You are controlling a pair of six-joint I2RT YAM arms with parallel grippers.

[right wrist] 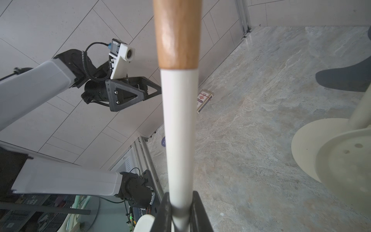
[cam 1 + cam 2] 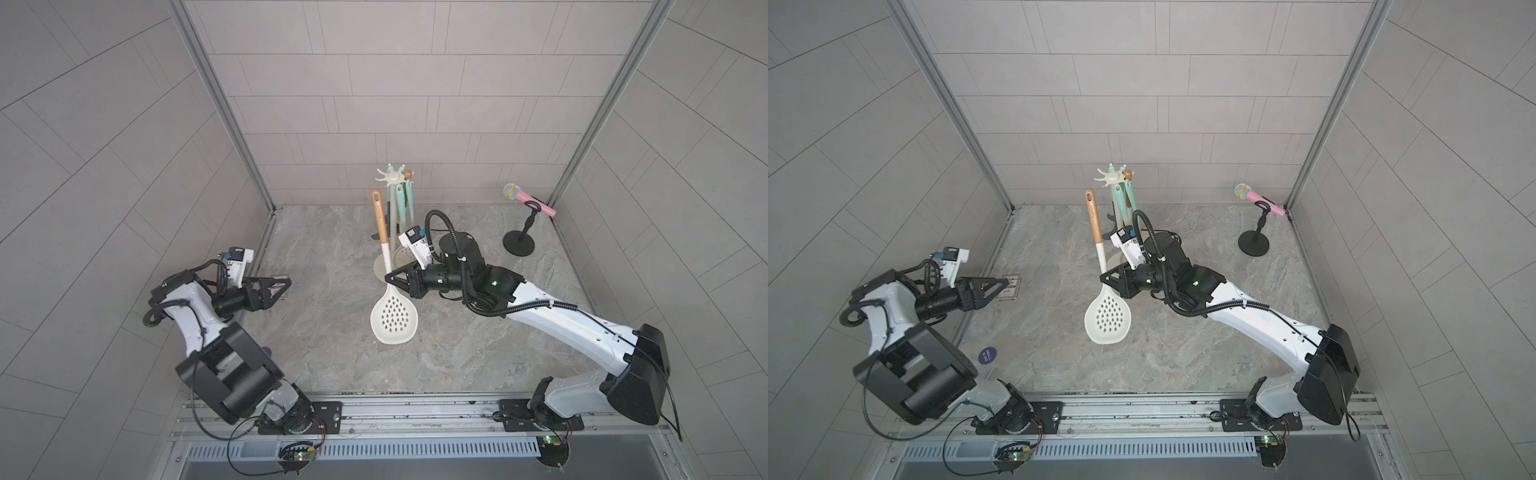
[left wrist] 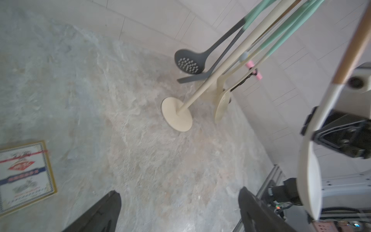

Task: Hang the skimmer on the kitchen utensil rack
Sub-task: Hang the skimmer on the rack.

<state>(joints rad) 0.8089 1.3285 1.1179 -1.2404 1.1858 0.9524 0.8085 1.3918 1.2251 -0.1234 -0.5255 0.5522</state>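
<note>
R gripper [image 2: 388,277] clamped on skimmer [image 2: 393,318] at white neck, just below wood grip. Skimmer held upright, bowl down, clear of tabletop [image 2: 332,353]. Handle tip just beside kitchen utensil rack [image 2: 392,178], not hung. L gripper [image 3: 178,211] fingers wide apart, nothing between, well apart from skimmer.

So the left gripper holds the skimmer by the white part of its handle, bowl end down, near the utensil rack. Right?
No: the right gripper holds the skimmer by the white part of its handle, bowl end down, near the utensil rack. Both top views show it; the left gripper is open.
</note>
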